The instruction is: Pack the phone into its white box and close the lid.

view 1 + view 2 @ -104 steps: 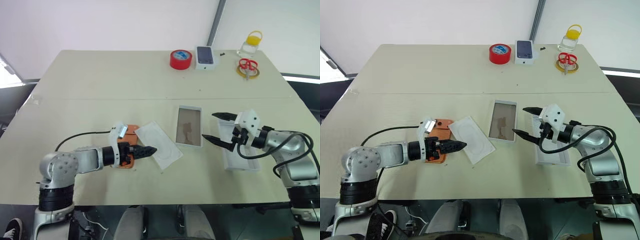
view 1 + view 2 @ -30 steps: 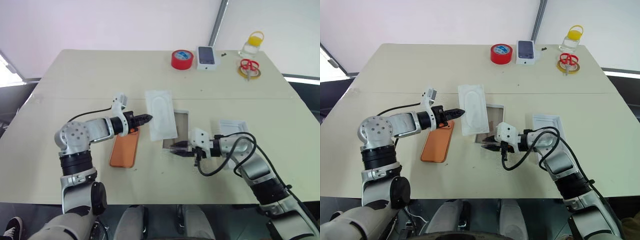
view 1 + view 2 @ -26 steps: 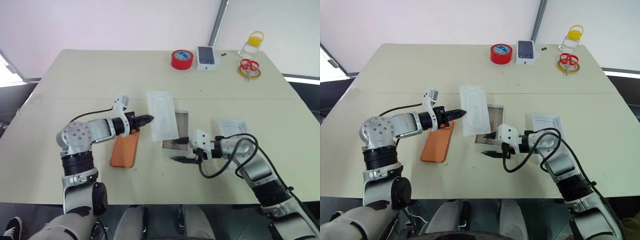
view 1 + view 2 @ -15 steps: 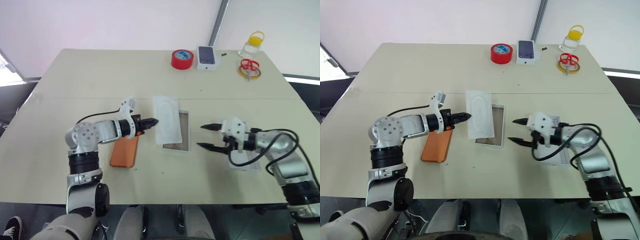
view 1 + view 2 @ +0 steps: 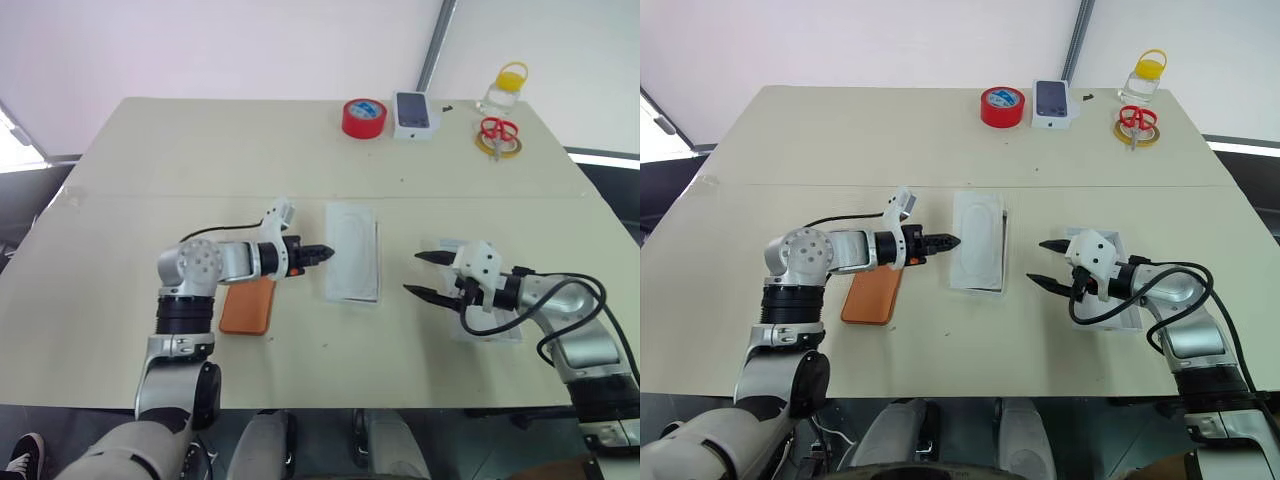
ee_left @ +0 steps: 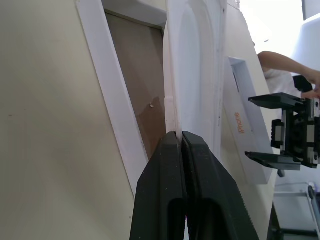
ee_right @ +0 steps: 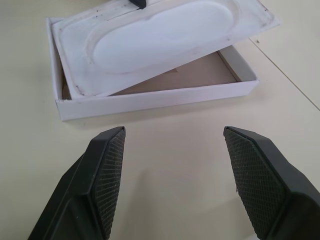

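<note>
The left claw (image 5: 326,253) is clenched on the edge of the white card (image 5: 352,248), holding it tilted over the white box (image 7: 150,97) at mid-desk. The right claw (image 5: 421,275) is released, hovering just beside the lid (image 5: 487,325). The orange phone (image 5: 248,305) lies on the desk (image 5: 200,150) under the left arm.

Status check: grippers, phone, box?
Left gripper shut on white card, holding it over the white box. Right gripper open, empty. Phone on table, unpacked. Card blocks the box.
</note>
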You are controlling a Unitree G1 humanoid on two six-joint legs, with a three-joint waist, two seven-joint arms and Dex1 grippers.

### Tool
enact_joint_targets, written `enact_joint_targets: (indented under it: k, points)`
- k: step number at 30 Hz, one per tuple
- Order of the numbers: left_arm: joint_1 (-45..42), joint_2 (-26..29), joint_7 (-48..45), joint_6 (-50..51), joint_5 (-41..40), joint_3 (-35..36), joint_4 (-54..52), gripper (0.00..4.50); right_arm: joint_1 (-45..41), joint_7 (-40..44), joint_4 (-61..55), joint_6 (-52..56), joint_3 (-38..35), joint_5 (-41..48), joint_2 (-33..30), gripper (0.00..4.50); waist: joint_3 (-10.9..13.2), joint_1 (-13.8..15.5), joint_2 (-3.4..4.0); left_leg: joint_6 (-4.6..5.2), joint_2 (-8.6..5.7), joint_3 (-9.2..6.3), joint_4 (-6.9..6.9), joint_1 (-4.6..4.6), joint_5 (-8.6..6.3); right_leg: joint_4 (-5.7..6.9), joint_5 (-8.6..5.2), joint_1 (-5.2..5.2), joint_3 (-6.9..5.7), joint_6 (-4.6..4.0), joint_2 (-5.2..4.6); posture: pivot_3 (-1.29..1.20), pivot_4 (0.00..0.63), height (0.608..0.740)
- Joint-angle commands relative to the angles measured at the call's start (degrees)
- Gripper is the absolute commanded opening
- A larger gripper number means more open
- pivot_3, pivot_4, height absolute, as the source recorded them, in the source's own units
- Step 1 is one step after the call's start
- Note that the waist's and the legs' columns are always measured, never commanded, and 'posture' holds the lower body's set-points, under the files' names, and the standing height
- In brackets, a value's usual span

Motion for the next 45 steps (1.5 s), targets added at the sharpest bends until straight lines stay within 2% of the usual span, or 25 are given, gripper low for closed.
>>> enact_joint_targets:
  k: [1,4,9,15,18,20,22,23,26,29,32,36,39,45]
  points:
    - [-1.82,0.07,-1.50,-2.27,1.50,-1.92,-0.62,0.96,0.20,-0.70,-1.83,-0.86,-1.94,0.64,-0.53,3.33,0.00,-0.01,0.00,0.00,0.00,0.00,0.00,0.00,0.00,0.00,0.00,0.00,0.00,0.00,0.00,0.00,0.150,0.740]
    - [-2.07,0.16,-2.32,-2.13,1.44,-2.30,-1.62,2.36,-0.15,-1.16,-1.70,-0.81,-1.54,0.53,-0.13,3.33,0.00,-0.02,0.00,0.00,0.00,0.00,0.00,0.00,0.00,0.00,0.00,0.00,0.00,0.00,0.00,0.00,0.150,0.740]
    - [-3.16,0.66,-2.32,-1.08,1.25,-1.34,-2.02,2.36,-2.04,-1.77,-1.14,-0.85,-0.66,0.65,1.07,3.33,0.01,-0.13,0.00,0.00,0.01,-0.01,0.00,0.00,0.00,0.00,0.00,-0.01,0.00,0.00,0.00,0.00,0.150,0.740]
    - [-2.88,4.03,-3.44,-0.12,0.79,-1.55,-6.83,2.36,-6.84,-3.26,-1.80,2.19,0.09,2.71,5.80,3.33,0.01,-0.22,0.00,0.00,0.02,-0.01,-0.01,-0.01,0.00,0.01,0.05,-0.04,0.00,0.10,0.01,0.00,0.150,0.740]
    - [-1.61,6.10,-3.82,-3.32,2.95,-2.50,-9.65,2.42,-8.59,-4.59,-1.98,3.28,1.64,2.18,8.61,2.47,0.02,-0.14,0.00,-0.01,0.03,-0.03,-0.01,-0.02,0.01,0.01,0.06,-0.05,0.00,0.10,0.01,0.00,0.150,0.740]
    - [-0.80,7.45,-4.51,-5.43,4.02,-2.96,-10.69,2.42,-9.14,-4.99,-1.58,2.45,3.04,0.58,9.57,1.43,0.02,-0.11,0.01,-0.01,0.02,-0.02,-0.01,-0.02,0.01,0.02,0.06,-0.05,0.00,0.10,0.00,0.00,0.150,0.740]
    - [1.15,10.09,-6.11,-11.07,7.24,-4.95,-12.20,2.42,-10.03,-5.96,-1.42,2.84,5.33,-1.10,10.92,0.50,0.02,-0.14,0.02,-0.02,0.01,-0.03,-0.01,-0.03,0.01,0.02,0.05,-0.06,0.00,0.07,-0.01,0.00,0.150,0.740]
    - [3.00,11.97,-7.73,-17.28,10.41,-6.55,-13.43,2.42,-10.64,-6.88,-0.83,2.12,6.54,-2.65,11.72,0.10,0.03,-0.15,0.03,-0.02,0.01,-0.01,-0.01,-0.02,0.01,0.02,0.04,-0.06,0.01,0.06,-0.01,0.00,0.150,0.740]
    - [9.10,14.94,-11.79,-32.88,15.85,-6.58,-14.76,2.42,-12.72,-10.14,1.82,1.76,9.87,-7.67,13.76,0.10,0.04,-0.56,0.07,-0.07,0.02,0.03,-0.07,-0.03,0.03,0.03,-0.02,-0.15,0.05,-0.09,-0.02,0.00,0.150,0.740]
    - [11.95,14.21,-10.26,-37.05,15.59,-2.48,-13.77,2.42,-14.05,-12.06,4.78,0.17,13.27,-13.28,13.67,0.10,0.04,-0.32,0.07,-0.18,0.04,0.03,-0.10,-0.17,0.09,0.06,-0.01,-0.32,0.04,-0.14,-0.05,0.00,0.150,0.740]
    - [16.16,16.46,-11.89,-41.79,18.25,-2.85,-14.31,2.42,-15.59,-13.49,7.98,-2.06,16.32,-18.08,13.44,0.10,0.04,-0.09,0.08,-0.19,0.00,0.02,-0.06,-0.30,0.10,0.05,0.02,-0.41,0.01,-0.18,-0.12,0.00,0.150,0.740]
    - [19.95,17.86,-12.33,-42.39,18.34,-1.90,-15.47,2.42,-17.41,-12.68,10.90,-3.13,18.56,-20.16,14.06,0.10,0.05,-0.18,0.07,-0.14,-0.03,0.05,-0.06,-0.30,0.09,0.05,0.03,-0.40,-0.01,-0.18,-0.14,0.00,0.150,0.740]
    - [21.97,19.13,-12.97,-37.56,15.59,-0.53,-17.94,2.42,-17.40,-9.79,12.26,-3.99,20.44,-21.33,12.69,0.10,0.05,-0.29,0.07,-0.13,-0.02,0.04,-0.04,-0.29,0.09,0.07,0.04,-0.39,-0.03,-0.16,-0.12,0.00,0.150,0.740]
    - [24.71,22.65,-13.07,-36.34,17.09,-0.60,-19.69,2.42,-15.57,-1.73,7.81,-0.58,20.70,-17.74,11.21,0.10,0.04,-0.42,0.07,-0.09,0.01,0.01,-0.04,-0.23,0.06,0.09,0.04,-0.31,-0.05,-0.14,-0.06,0.00,0.150,0.740]
